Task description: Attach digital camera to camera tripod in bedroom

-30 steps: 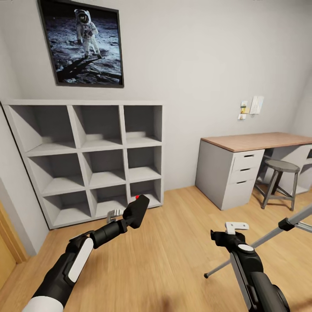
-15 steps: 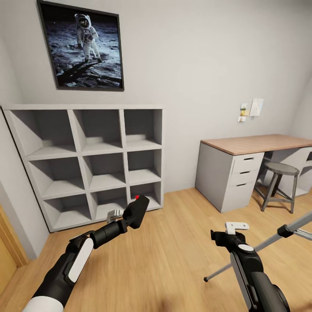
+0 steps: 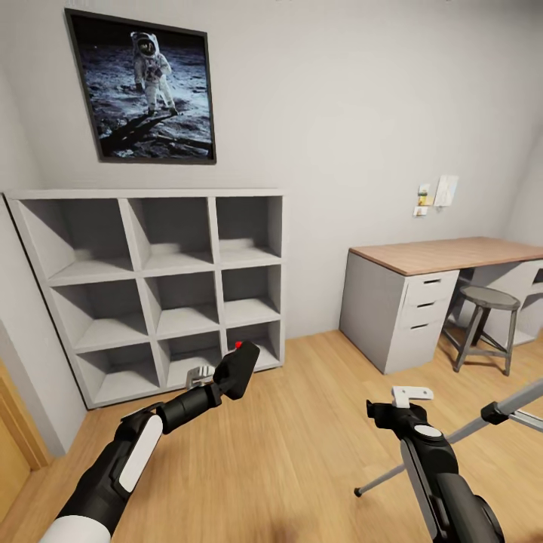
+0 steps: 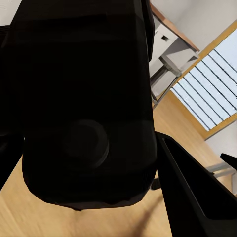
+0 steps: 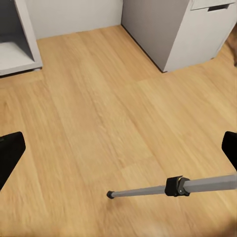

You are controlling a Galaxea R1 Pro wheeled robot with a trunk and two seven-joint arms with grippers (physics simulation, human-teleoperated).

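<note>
Low at the frame's left, the left gripper (image 3: 226, 379), arm outstretched, apparently pinches the digital camera (image 3: 237, 368), while the right gripper (image 3: 398, 407), fingers spread, hovers lower right near the camera tripod (image 3: 452, 437).

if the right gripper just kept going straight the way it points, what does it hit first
Probably the bare wood floor; the right gripper is open and aimed down at it. The camera tripod leg lies near that line, but depth is unclear.
</note>
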